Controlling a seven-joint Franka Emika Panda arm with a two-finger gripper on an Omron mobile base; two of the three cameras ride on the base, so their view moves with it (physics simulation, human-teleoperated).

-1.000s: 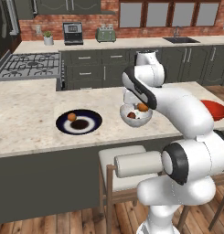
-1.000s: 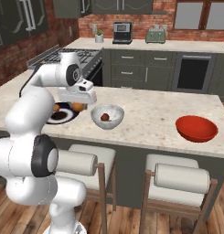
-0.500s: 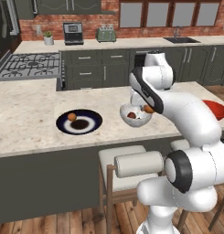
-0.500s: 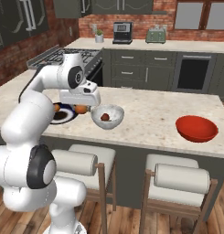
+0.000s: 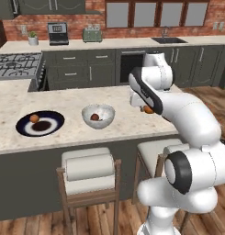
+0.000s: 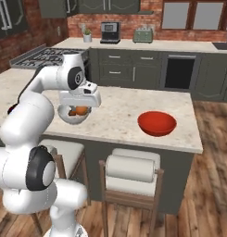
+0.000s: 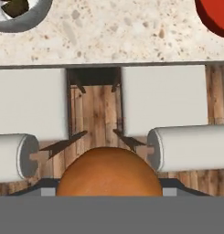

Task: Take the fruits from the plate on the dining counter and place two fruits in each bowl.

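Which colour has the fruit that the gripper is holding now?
Orange. The fruit shows best in the hand view, large and close at the bottom.

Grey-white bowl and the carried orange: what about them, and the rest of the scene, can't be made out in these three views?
- Grey-white bowl: the right base view has the gripper in front of it; the hand view crops it at the top-left corner, so only the left base view shows its one dark fruit clearly.
- Orange fruit in the hand view: its lower part is cut off, and the jaws' contact with it is hidden.
- Red bowl: the arm hides it in the left base view.
- Plate: its dark centre patch is too small to identify.
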